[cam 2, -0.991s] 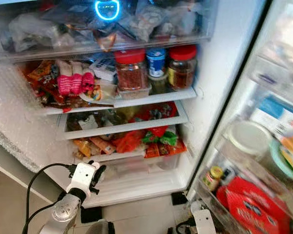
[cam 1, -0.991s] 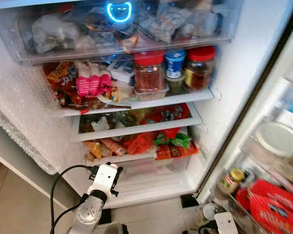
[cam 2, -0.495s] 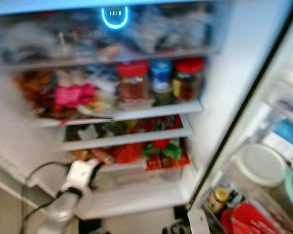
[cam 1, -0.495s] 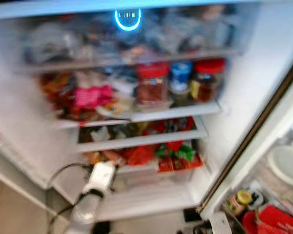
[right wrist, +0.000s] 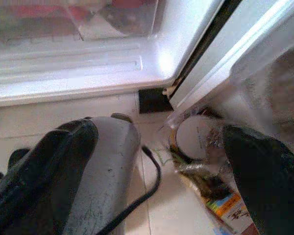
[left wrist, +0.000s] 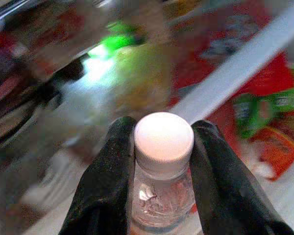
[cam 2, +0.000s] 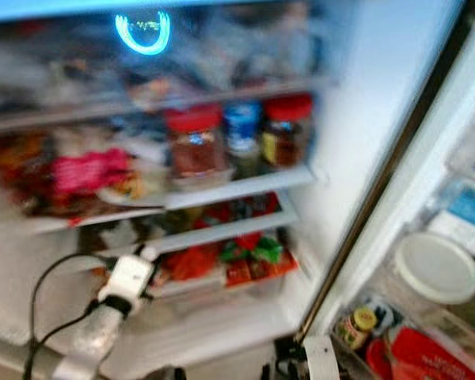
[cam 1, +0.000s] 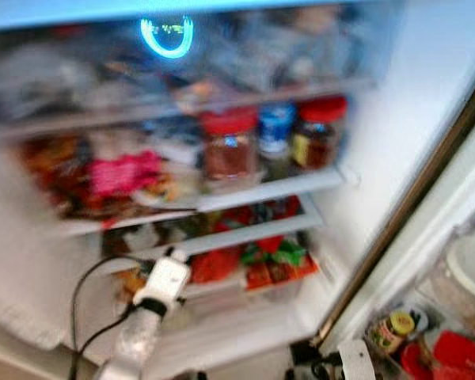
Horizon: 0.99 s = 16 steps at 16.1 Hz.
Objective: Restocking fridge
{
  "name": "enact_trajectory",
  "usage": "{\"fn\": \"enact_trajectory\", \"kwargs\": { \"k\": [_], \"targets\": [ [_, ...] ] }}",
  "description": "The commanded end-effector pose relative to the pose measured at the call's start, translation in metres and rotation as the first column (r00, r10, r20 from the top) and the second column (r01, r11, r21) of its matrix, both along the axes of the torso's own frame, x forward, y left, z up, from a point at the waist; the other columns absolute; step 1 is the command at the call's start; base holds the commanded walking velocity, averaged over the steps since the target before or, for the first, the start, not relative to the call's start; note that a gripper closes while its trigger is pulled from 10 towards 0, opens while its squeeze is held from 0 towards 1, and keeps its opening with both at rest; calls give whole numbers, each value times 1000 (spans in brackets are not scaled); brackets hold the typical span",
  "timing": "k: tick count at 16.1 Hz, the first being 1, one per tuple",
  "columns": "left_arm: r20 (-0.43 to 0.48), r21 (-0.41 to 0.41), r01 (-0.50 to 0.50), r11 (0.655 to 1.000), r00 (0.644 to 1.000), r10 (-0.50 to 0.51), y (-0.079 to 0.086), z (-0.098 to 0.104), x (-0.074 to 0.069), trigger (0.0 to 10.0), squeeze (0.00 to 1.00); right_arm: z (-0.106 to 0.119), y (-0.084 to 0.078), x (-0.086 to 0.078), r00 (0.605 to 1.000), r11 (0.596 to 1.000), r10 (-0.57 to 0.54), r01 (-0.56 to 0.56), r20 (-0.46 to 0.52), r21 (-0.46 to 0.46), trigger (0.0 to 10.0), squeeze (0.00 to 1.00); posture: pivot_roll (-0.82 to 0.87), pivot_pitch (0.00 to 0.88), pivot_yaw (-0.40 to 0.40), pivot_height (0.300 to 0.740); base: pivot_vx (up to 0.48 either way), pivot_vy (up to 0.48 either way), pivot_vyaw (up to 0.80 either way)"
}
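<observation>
Fridge (cam 1: 396,142) is standing wide open in the left eye view, everything pretty blurry. A blue ring light (cam 1: 167,36) is glowing up top over a clear drawer stuffed with bags. On the shelf below, three jars are sitting side by side: a red-lidded jar (cam 1: 229,147), a blue-lidded jar (cam 1: 275,134) and another red-capped jar (cam 1: 317,133), with a pink packet (cam 1: 125,172) lying to their left. Red and green snack packs (cam 1: 269,257) are crowding the lower shelves. The left arm is reaching up at the lower shelves, its white wrist camera (cam 1: 161,286) pointing in.

Right eye view is showing the same scene, plus the door bins on the right, where a white round lid (cam 2: 434,267) and a small yellow-capped jar (cam 2: 355,326) are sitting.

Left wrist view is the clear one: the left gripper (left wrist: 162,147) is pinching a clear plastic bottle (left wrist: 162,196) by the neck, one black finger on each side just under its white cap (left wrist: 164,137). So the bottle is being held right in front of the packed shelves, red and green packs blurring behind it.

Right wrist view is looking down at the tiled floor (right wrist: 63,122) by the fridge's bottom edge. The right gripper (right wrist: 157,161) is hanging low with its fingers (right wrist: 44,166) spread wide, nothing between them, and some clutter is lying on the floor near the door's foot.
</observation>
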<state>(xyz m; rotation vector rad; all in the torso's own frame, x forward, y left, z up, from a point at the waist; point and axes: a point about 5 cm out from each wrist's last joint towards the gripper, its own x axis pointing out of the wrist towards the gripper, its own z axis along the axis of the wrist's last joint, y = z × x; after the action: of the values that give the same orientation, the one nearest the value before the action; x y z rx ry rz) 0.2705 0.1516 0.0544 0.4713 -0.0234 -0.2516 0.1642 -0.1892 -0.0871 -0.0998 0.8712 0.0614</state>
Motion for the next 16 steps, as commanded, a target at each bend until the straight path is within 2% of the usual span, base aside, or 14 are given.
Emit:
{"fn": "enact_trajectory", "kwargs": {
  "k": [1,2,3,4,5,7,8,11,15,16],
  "targets": [
    [44,73,17,997,999,-20,4,11,2,10000,0,-21,-6,-51,975,999,7,-15,-220,-34,10000,0,-95,100,48,637,0,0,0],
    [54,108,35,994,998,-41,4,15,4,10000,0,-21,-6,-51,975,999,7,-15,-220,-33,10000,0,-92,101,49,637,0,0,0],
    [84,223,76,972,992,-97,3,23,8,10000,0,-21,-5,-51,975,999,10,-17,-223,-31,10000,0,-85,102,49,637,0,0,0],
    [102,378,130,917,978,-181,1,31,11,10000,0,-21,-4,-51,974,999,13,-20,-224,-29,10000,0,-86,103,51,637,0,0,0],
    [109,477,153,866,967,-231,1,37,15,10000,0,-21,-4,-51,975,999,13,-20,-224,-26,10000,0,-88,103,52,637,0,0,0],
    [93,556,194,809,952,-292,0,44,16,10000,0,-21,-4,-51,975,1000,9,-15,-222,-23,10000,0,-86,102,55,637,0,0,0],
    [87,617,212,758,939,-332,-1,46,16,10000,0,-21,-4,-51,975,1000,7,-12,-221,-23,10000,0,-86,103,55,637,0,0,0],
    [79,643,225,732,931,-355,-1,48,15,10000,0,-21,-3,-51,976,1000,5,-9,-219,-19,10000,0,-93,104,57,637,0,0,0],
    [77,642,238,729,926,-369,-6,55,16,10000,0,-21,-3,-52,975,1000,5,-9,-222,-16,10000,0,-88,107,56,637,0,0,0],
    [69,626,247,740,927,-368,-7,58,16,10000,0,-21,-3,-52,975,1000,5,-8,-221,-14,10000,0,-88,107,56,637,0,0,0]
  ]
}}
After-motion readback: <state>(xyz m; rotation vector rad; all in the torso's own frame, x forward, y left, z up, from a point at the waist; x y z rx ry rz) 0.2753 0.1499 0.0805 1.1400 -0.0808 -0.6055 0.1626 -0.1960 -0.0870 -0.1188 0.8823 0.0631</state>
